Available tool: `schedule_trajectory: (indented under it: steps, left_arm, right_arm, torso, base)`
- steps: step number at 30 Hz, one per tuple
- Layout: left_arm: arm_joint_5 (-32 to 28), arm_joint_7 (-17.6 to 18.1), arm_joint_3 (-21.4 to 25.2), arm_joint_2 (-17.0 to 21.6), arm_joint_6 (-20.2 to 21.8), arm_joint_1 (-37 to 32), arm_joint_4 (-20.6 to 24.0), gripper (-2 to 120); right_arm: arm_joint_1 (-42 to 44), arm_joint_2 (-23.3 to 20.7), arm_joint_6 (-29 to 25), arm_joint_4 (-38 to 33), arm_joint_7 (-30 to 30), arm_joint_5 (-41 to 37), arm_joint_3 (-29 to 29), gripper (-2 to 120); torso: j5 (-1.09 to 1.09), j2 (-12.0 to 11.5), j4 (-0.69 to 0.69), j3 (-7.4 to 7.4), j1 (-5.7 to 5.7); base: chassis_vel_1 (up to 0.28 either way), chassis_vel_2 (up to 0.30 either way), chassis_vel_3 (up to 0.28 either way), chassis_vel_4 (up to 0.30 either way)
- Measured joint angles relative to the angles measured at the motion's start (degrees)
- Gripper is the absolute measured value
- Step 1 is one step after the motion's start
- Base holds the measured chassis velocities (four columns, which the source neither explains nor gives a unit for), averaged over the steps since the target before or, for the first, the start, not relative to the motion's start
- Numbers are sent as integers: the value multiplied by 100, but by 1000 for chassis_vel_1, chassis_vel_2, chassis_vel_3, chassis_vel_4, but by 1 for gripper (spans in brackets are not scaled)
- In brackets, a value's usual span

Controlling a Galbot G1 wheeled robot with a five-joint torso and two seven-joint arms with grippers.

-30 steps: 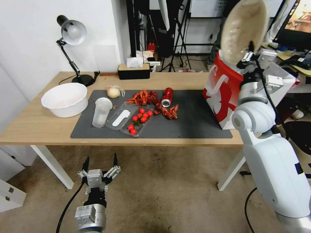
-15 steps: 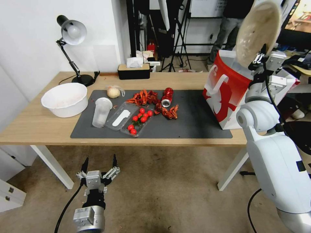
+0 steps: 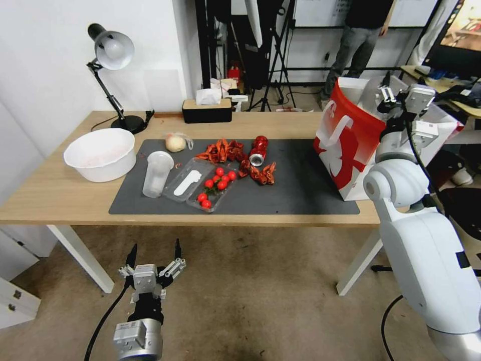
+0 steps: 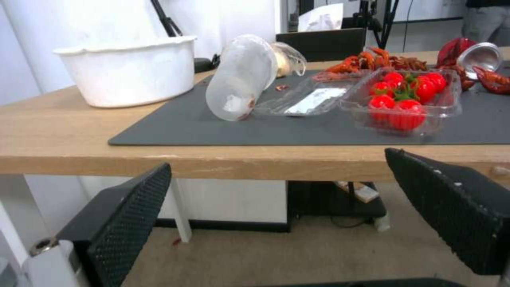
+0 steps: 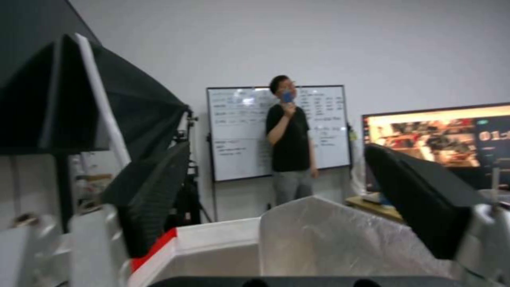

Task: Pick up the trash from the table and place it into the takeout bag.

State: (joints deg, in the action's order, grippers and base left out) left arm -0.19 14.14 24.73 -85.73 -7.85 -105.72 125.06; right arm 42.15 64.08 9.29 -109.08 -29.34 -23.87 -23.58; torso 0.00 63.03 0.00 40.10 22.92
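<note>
Takeout bag (image 3: 350,145) stands open at the tabletop's (image 3: 60,195) right end; right claw (image 3: 388,93) above its mouth, spread, empty. Crushed can (image 3: 258,149), clear cup (image 3: 157,173), tomato tray (image 3: 215,188) on mat (image 3: 300,190). Left claw (image 3: 154,250) spread, empty, below the front edge.

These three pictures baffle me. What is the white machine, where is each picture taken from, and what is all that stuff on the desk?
It is a wheeled robot with two arms, clearing rubbish into a bag. The wide picture comes from a camera on its head; the other two sit on its wrists.

The right gripper is raised over the open takeout bag at the table's right end, fingers apart, holding nothing. Its wrist camera looks across the bag's rim into the room. The left gripper hangs open below the table's front edge, looking at the desk from low down.

On the dark mat lie a clear plastic cup on its side, a tray of tomatoes, crayfish shells, a crushed red can and a pale wrapped item. A white bowl stands beside the mat.
</note>
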Motion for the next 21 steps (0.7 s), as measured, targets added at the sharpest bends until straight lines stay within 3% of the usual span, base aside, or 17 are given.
schedule_trajectory:
  steps: [3,12,21]
  left_arm:
    - [-10,0,6,9,2,23,-6,100]
    - [-36,7,18,29,6,90,-50,100]
    - [-58,9,19,59,6,96,-81,100]
  right_arm:
    - [119,-38,12,-296,213,-356,20,98]
    - [1047,-133,118,-1244,888,-1046,38,100]
    - [2684,9,-305,-1763,1375,-555,19,100]
  torso:
    - [0,0,0,0,0]
    - [0,0,-1,0,0]
    - [0,0,-1,-1,0]
  base:
    - [0,0,0,0]
    - [0,0,0,0]
    - [0,0,0,0]
